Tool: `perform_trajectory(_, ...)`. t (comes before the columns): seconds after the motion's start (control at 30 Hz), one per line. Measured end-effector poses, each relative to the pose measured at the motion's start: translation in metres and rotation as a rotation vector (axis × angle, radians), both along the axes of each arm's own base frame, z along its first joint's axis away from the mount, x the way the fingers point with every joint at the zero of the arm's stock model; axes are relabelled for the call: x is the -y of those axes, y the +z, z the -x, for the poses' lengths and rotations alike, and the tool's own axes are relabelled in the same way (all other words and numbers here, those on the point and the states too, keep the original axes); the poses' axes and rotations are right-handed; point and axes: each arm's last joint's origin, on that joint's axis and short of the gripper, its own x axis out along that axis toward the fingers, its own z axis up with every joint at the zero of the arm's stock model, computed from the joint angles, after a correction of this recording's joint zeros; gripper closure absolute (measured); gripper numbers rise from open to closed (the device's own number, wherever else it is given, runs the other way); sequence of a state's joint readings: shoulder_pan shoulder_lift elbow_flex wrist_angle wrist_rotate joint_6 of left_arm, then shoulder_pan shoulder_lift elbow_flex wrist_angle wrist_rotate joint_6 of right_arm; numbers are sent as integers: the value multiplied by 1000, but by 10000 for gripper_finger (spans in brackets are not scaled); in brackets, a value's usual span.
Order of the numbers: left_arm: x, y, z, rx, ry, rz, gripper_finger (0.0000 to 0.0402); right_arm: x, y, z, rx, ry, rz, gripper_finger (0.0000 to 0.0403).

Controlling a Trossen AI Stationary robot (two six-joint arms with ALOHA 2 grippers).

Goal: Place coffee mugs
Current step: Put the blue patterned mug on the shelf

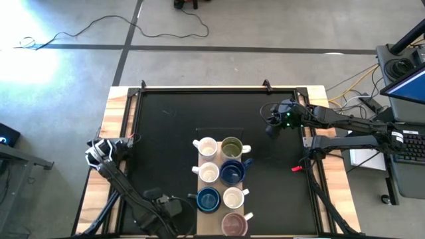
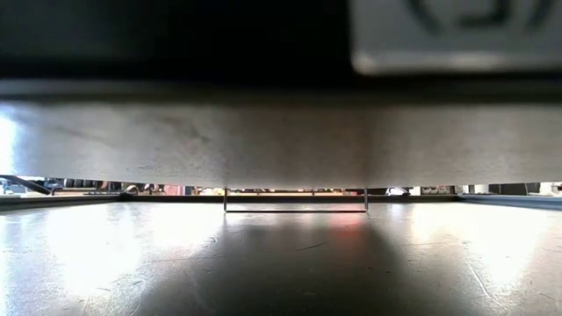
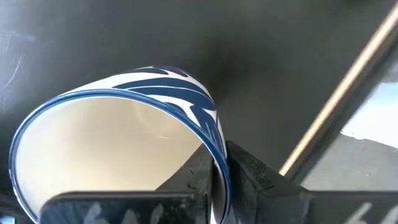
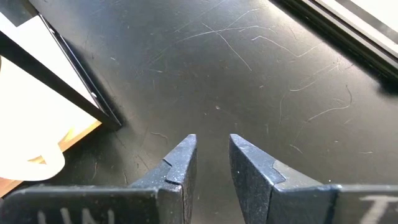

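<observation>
The black bench [image 1: 166, 133] fills the high view, and near its middle toward six o'clock sits the board [image 1: 199, 169] with seven coffee mugs [image 1: 224, 174] in two columns. At nine o'clock the left claw [image 3: 217, 177] is clenched on the rim of a blue-patterned mug [image 3: 124, 143] with a cream inside (one wall pinched between the fingers). At three o'clock the right claw [image 4: 211, 158] hovers over bare bench, fingers slightly parted, grasping nothing. My worry: a rim pinch is thin, so that mug could swing, slip, or clip its neighbours when lowered into the tight cluster.
</observation>
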State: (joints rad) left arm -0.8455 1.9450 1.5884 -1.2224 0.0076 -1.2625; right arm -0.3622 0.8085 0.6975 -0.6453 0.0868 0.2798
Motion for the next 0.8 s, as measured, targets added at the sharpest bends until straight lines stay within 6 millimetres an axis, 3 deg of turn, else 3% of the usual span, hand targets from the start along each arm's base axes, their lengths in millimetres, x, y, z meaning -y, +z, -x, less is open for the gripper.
perform_trajectory(0.4,4,23,-11,75,-123,50,393,0,0,0,0,0,0,319)
perform_trajectory(0.8,-1,49,-36,224,-132,102,393,0,0,0,0,0,0,319)
